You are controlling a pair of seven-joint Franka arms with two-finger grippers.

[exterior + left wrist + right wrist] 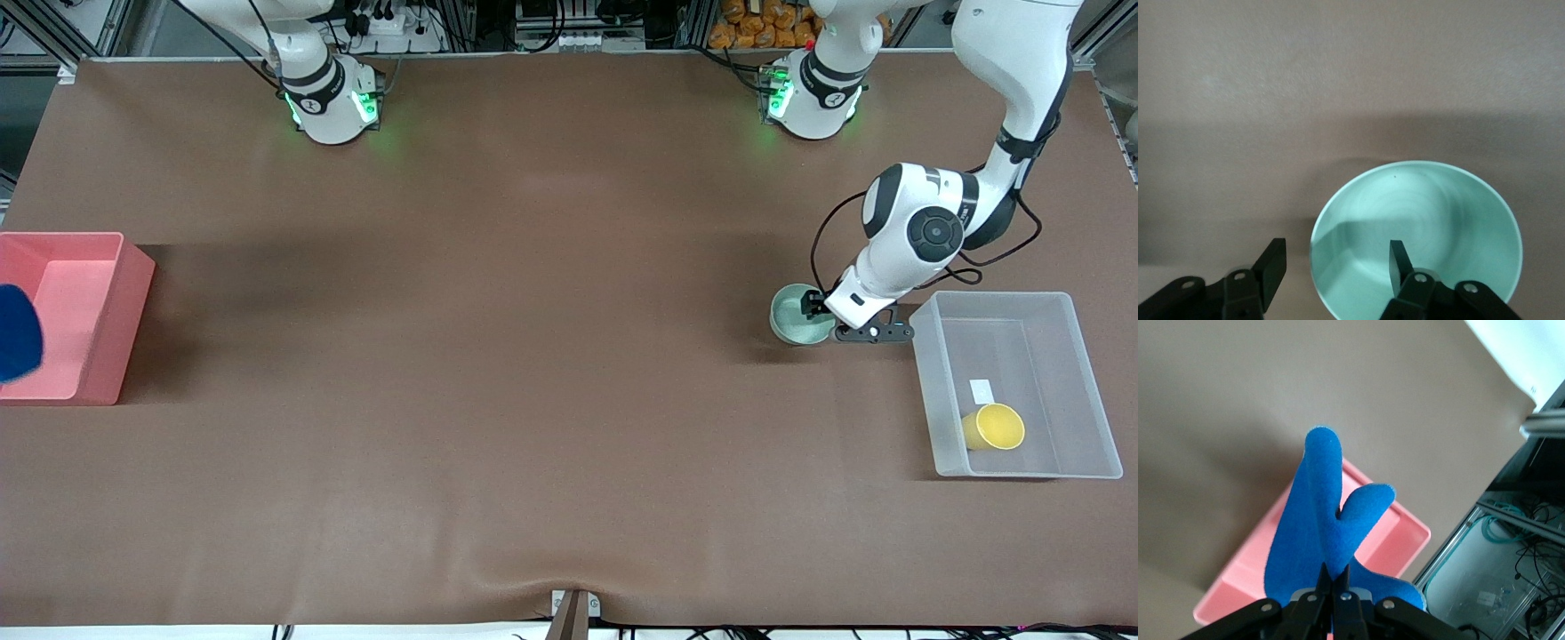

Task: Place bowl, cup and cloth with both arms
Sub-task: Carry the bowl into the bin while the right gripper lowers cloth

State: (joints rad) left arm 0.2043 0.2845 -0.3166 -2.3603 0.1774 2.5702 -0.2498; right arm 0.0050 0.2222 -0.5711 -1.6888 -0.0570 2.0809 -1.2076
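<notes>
The mint-green bowl (791, 318) stands on the brown table beside the clear bin (996, 297), at the left arm's end. My left gripper (813, 307) is down at the bowl (1425, 227), open. One of its fingers (1399, 261) is inside the bowl and the other is outside, so they straddle the rim without touching it. The yellow cup (994, 427) stands upright in the clear bin. My right gripper (1337, 579) is shut on the blue cloth (1321, 520), which hangs over the pink bin (1388, 537). In the front view only the cloth (18, 333) shows, at the picture's edge.
The pink bin (124, 329) stands at the right arm's end of the table. A white label (980, 389) lies in the clear bin near the cup. Table edge and metal framing with cables (1511, 540) lie past the pink bin.
</notes>
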